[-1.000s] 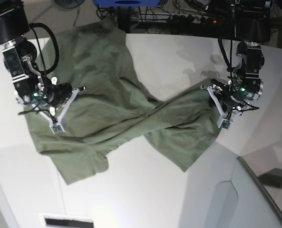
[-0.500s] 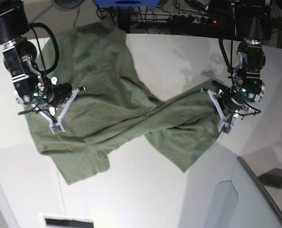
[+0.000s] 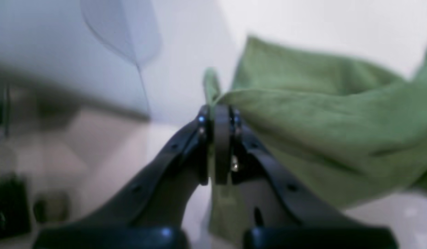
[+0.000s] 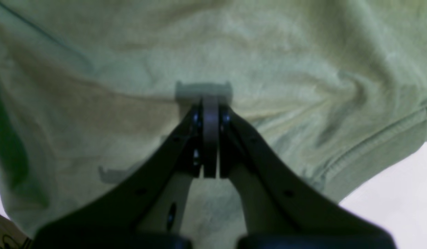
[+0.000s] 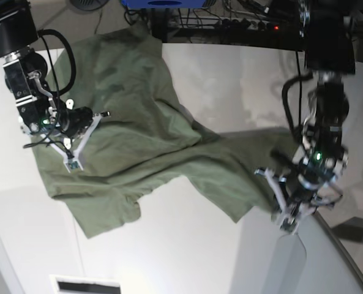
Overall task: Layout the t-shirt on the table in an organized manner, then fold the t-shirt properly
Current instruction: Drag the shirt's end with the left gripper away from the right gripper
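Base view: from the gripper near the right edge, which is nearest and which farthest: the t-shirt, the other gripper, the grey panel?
1. t-shirt: its edge is pinched in the left gripper itself.
2. grey panel: just below it, bottom right.
3. right gripper: far across, at the picture's left.

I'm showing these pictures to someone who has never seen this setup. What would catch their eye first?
The big olive-green t-shirt sprawled and twisted across the white table, one end stretched toward the base view's right. There the left gripper pinches the cloth's edge between closed fingers. On that view's left, the right gripper rests shut over the shirt's wide part.
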